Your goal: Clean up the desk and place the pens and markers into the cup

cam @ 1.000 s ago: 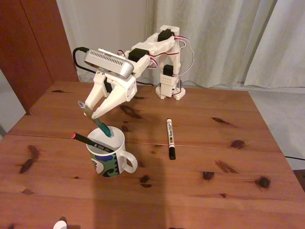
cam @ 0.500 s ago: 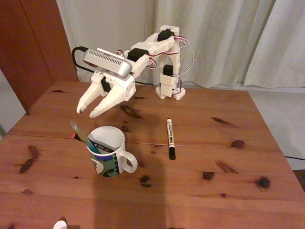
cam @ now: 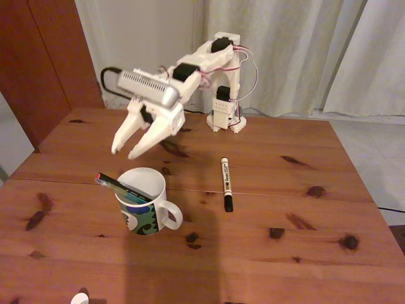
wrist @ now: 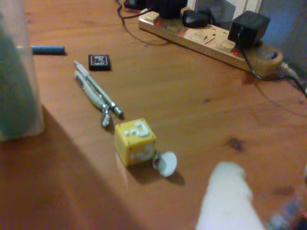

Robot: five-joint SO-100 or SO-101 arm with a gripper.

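Observation:
In the fixed view the white cup with its blue-green pattern stands on the desk, left of centre. A black pen with a red tip leans out over the cup's left rim. The teal-green pen lies beside it inside the cup, its upper part sticking out over the rim. The white marker with a black cap lies flat on the wood to the right of the cup. My gripper hangs open above and slightly behind the cup, fingers pointing down-left, with nothing between them.
The arm's base stands at the desk's far edge before a curtain. The wrist view shows a wooden surface with a yellow question-mark cube, a silver pen, a small black card and a power strip.
One second ago my gripper held the teal-green pen over the cup. It opened, the pen dropped into the cup, and the gripper drifted slightly right.

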